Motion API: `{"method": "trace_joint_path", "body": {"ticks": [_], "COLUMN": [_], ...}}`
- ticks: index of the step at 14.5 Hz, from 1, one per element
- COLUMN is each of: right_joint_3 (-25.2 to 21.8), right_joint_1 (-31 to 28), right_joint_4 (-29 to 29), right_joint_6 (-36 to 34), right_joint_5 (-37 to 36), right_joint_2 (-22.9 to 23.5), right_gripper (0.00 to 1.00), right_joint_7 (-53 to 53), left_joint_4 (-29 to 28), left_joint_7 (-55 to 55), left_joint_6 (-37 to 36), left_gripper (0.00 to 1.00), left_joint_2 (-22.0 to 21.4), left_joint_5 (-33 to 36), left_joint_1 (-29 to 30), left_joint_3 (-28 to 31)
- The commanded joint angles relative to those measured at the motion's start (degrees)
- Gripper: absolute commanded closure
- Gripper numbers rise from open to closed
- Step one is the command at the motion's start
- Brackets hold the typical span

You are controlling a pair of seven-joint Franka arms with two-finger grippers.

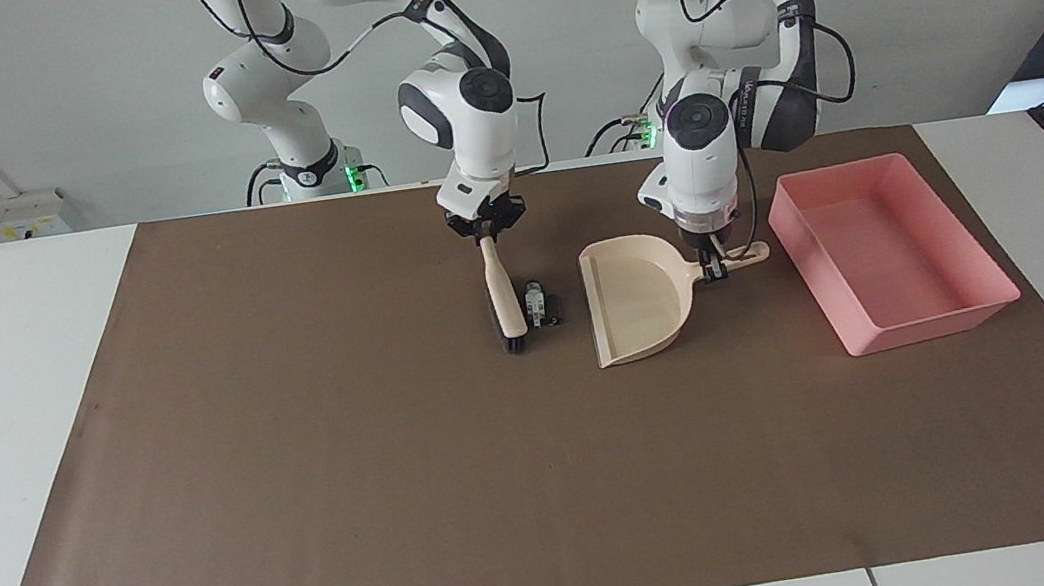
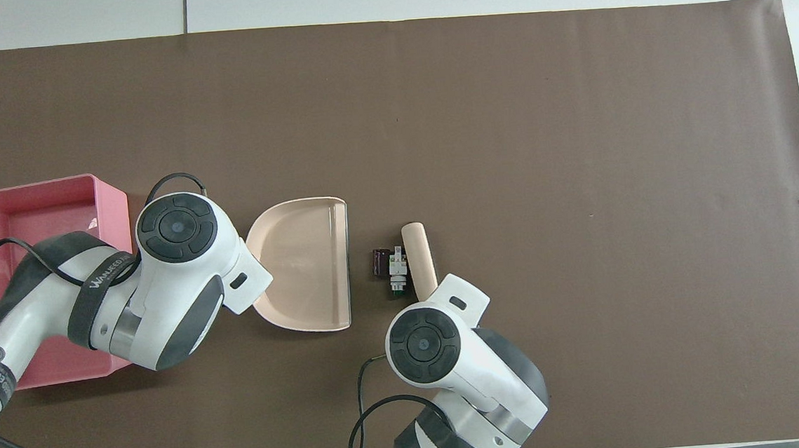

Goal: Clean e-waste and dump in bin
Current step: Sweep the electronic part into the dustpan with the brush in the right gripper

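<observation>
The e-waste lies mid-mat: a white scrap [image 1: 535,303] [image 2: 397,271] with a dark scrap [image 1: 554,310] [image 2: 380,262] against it. My right gripper [image 1: 487,233] is shut on the handle of a beige brush [image 1: 504,297] [image 2: 419,256]. Its dark bristles [image 1: 515,342] are down on the mat close beside the white scrap; I cannot tell if they touch it. My left gripper [image 1: 711,270] is shut on the handle of the beige dustpan [image 1: 634,303] [image 2: 304,266]. The pan's open edge faces the scraps with a small gap. The pink bin [image 1: 935,324] [image 2: 24,188] is empty.
A brown mat [image 1: 408,500] covers most of the white table [image 1: 12,400]. The bin stands at the left arm's end of the mat, beside the dustpan's handle.
</observation>
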Motion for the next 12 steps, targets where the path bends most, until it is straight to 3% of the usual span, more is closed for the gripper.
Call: {"method": "trace_joint_path", "body": {"ticks": [1,6,12], "right_joint_3": [0.7,4.1,4.2], "right_joint_1": [1.9,3.0,4.2], "right_joint_4": [6.0,12.3,13.6], "right_joint_6": [5.3,14.5,16.4], "right_joint_5": [1.6,18.3,19.2], "right_joint_2": [7.6,10.6,10.7], "right_gripper": [1.0,1.0,1.0], "right_joint_7": [1.8,-3.6,-3.1], "left_joint_4": [-1.3,-4.2,-4.9], "left_joint_7": [0.1,0.1,1.0], "left_joint_6": [0.7,3.4,5.2], "left_gripper": [1.0,1.0,1.0], "left_joint_2": [-0.4,-1.4,-1.7], "left_joint_5": [0.9,1.6,1.6], "left_joint_1": [-1.6,-2.0,0.2], "left_joint_3": [0.6,0.6,0.5]}}
